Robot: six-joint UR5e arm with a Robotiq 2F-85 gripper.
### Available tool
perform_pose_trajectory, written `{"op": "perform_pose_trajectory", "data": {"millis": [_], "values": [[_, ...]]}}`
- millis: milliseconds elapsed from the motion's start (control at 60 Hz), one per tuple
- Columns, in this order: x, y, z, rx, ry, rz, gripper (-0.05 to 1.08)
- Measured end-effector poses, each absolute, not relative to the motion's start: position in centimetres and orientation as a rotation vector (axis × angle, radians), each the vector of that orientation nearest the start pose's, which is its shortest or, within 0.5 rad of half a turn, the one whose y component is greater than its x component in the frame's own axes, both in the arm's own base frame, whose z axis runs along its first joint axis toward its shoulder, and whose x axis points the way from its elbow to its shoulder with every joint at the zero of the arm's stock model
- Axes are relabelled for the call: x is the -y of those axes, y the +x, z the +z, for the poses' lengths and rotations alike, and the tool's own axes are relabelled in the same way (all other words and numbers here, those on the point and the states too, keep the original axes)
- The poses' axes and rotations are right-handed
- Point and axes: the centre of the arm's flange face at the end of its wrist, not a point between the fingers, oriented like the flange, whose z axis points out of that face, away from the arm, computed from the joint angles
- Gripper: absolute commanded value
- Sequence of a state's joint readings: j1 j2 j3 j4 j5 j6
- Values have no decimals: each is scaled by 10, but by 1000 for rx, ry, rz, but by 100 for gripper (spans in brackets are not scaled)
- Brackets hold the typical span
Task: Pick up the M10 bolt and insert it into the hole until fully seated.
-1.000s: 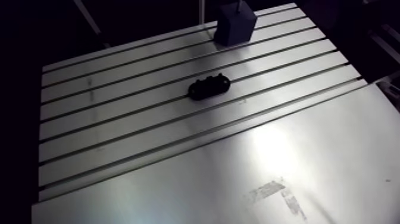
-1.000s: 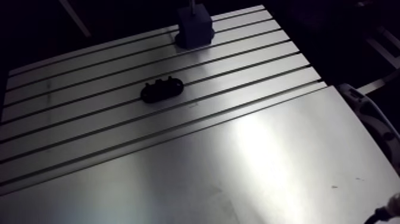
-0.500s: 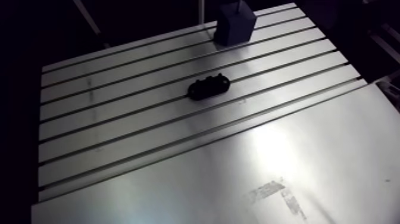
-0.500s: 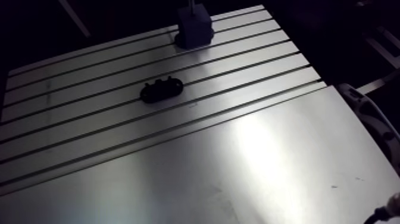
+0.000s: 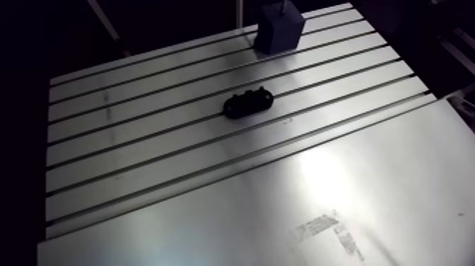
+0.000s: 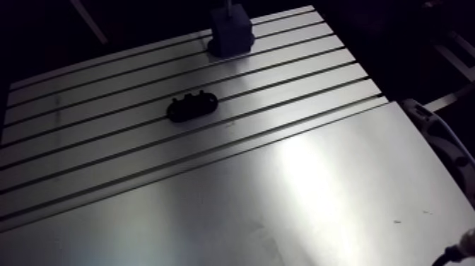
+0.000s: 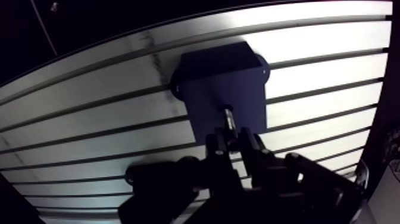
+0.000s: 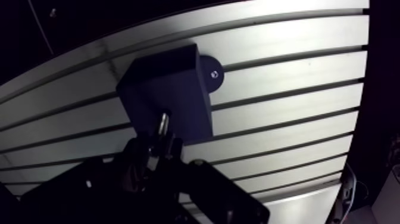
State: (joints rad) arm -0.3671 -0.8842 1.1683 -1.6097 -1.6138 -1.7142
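Hiding most of bolt [image 7: 228,118]: dark fingers [image 7: 249,144]

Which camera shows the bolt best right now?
The wrist view: the bolt shows as a bright shaft gripped in the hand, over the dark block. The arm view shows at most a thin sliver above the block at the far edge of the table.

The jaws point downward, set close together and clamped on the shank of the bolt [image 7: 228,121].
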Motion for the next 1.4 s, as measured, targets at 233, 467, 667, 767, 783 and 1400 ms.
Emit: {"op": "perform_pose_trajectory", "data": {"millis": [233, 467, 667, 767, 783, 1400], "values": [[-138, -717, 261, -2877, 316, -29, 108], [-141, -716, 260, -2874, 322, -28, 108], [-142, -715, 258, -2871, 325, -29, 108], [-142, -714, 258, -2870, 326, -31, 108], [-142, -714, 258, -2870, 326, -31, 108], [-143, -714, 257, -2869, 326, -31, 108]]}}
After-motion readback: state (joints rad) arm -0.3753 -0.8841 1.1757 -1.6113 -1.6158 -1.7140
